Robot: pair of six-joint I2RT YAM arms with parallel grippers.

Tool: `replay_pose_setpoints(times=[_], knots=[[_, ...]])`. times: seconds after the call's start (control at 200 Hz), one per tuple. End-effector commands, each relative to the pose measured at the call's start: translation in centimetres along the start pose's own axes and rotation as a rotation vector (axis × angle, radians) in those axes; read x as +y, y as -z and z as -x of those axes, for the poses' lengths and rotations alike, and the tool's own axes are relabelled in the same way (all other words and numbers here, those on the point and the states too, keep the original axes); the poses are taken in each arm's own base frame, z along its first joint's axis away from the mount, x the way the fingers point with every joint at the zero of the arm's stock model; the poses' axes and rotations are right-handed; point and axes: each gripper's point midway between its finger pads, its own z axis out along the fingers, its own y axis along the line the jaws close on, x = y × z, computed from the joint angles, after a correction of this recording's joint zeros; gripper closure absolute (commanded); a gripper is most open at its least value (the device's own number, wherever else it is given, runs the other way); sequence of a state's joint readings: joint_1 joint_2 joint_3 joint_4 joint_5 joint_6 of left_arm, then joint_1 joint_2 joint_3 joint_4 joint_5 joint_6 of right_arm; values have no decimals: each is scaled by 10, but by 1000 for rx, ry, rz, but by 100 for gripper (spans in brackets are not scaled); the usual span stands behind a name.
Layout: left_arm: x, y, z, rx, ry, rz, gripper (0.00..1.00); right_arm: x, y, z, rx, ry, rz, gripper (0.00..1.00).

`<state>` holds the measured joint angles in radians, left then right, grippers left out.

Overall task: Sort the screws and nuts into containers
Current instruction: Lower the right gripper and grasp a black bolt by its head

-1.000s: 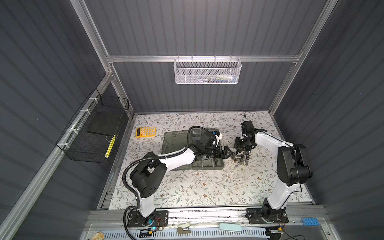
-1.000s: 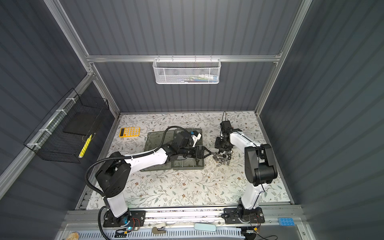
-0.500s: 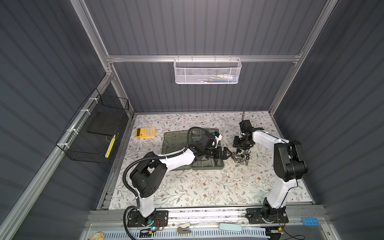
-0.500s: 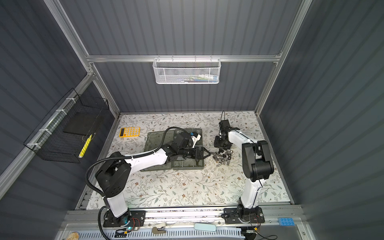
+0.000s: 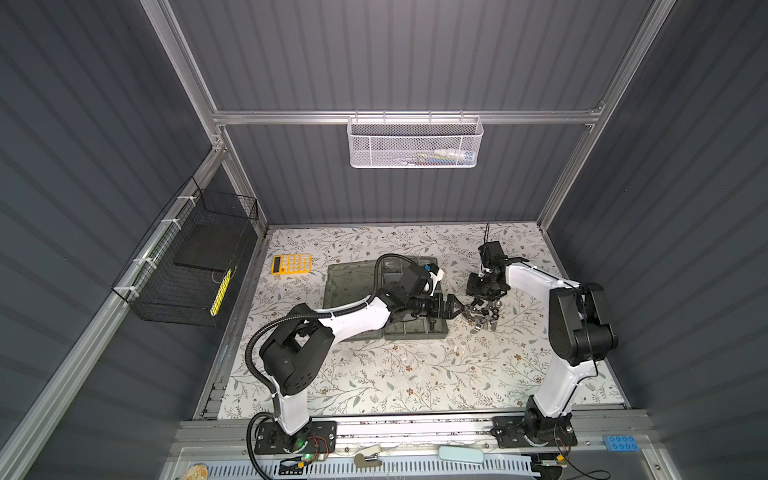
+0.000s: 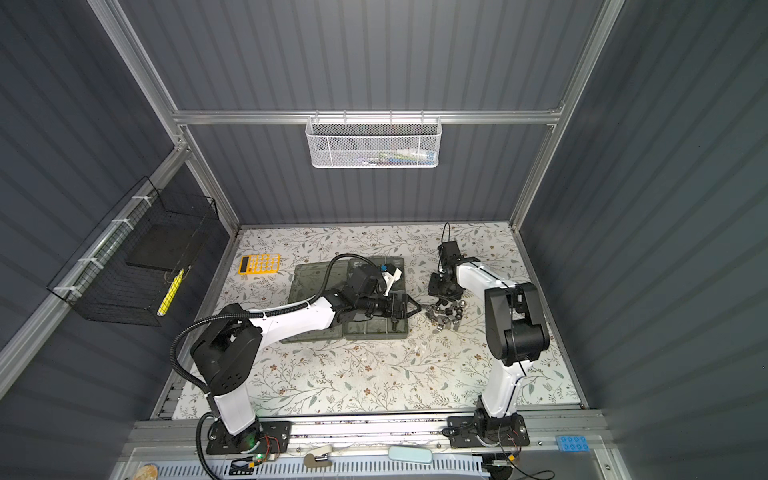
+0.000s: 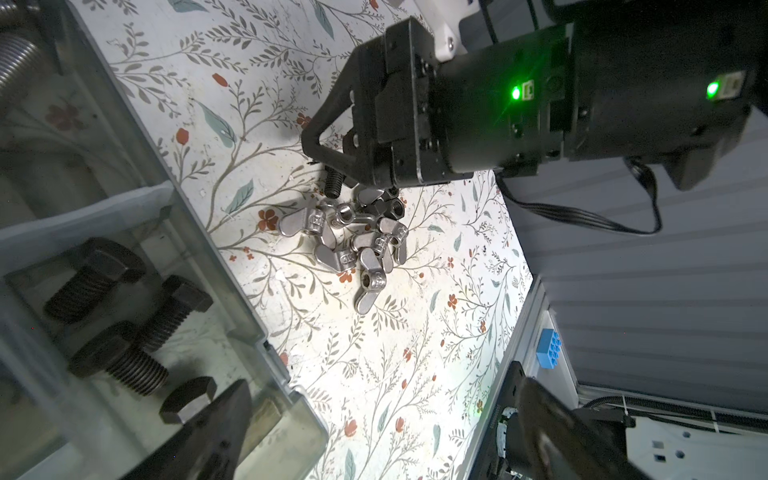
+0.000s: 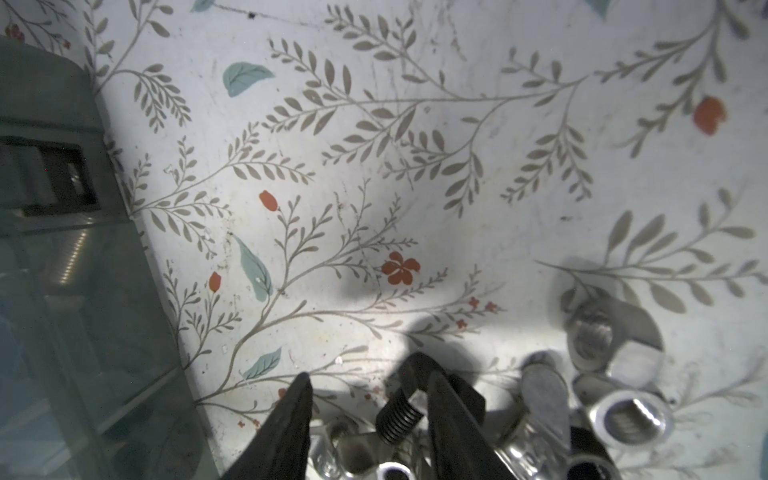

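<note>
The floral-covered table [image 5: 395, 374] carries an open grey-green organizer case [image 5: 415, 330], its lid [image 5: 349, 282] lying flat alongside, a yellow calculator [image 5: 291, 264] near the lid, and a heap of silver nuts [image 5: 482, 316] just beside the case

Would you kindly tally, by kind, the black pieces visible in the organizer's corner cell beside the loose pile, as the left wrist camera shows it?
In the corner cell, counting only what shows:
black screws: 3
black hexagonal piece (nut or screw head, cannot tell which): 1
Total: 4
</note>
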<state>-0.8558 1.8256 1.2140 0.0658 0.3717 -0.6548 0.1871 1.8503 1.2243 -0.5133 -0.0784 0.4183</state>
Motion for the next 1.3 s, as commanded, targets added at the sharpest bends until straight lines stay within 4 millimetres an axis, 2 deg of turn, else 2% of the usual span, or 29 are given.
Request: replay_pose_setpoints(times=[0.0, 0.3, 0.835, 1.296], knots=[[-7, 12, 2, -7, -21, -17, 0, -13, 0, -22, 69, -3, -49, 53], [-7, 13, 1, -6, -19, -17, 0, -15, 2, -24, 64, 0, -60, 51], [-6, 12, -1, -5, -17, -17, 0, -19, -14, -31, 105, 1, -83, 52], [-6, 14, -3, -3, -20, -17, 0, -9, -18, -29, 131, 54, -129, 56]])
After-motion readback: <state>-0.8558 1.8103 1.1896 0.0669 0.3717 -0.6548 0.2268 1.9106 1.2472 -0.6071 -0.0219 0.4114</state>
